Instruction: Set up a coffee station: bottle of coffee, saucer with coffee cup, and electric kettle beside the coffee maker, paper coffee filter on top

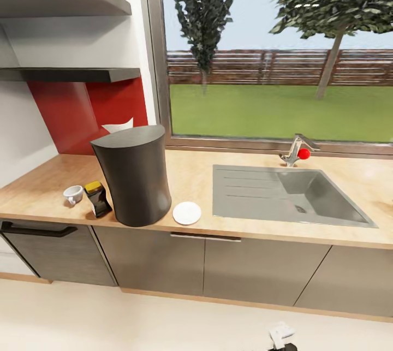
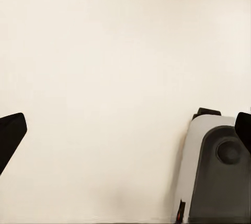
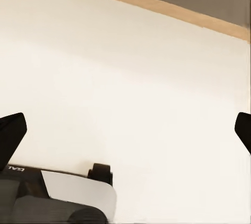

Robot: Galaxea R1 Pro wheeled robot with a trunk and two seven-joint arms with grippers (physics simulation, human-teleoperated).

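Head view: saucer (image 1: 186, 213) beside coffee maker (image 1: 134, 174)

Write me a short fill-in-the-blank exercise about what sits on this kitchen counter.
1. The white saucer lies between the tall dark coffee maker and the ____.
2. The white cup stands on the ____, not on the saucer.
3. The tap has a knob coloured ____.
4. The small dark bottle beside the cup has a ____ cap.

Missing words: sink; counter; red; yellow

Cup (image 1: 72, 194), saucer (image 1: 186, 213) flanking coffee maker (image 1: 134, 175)
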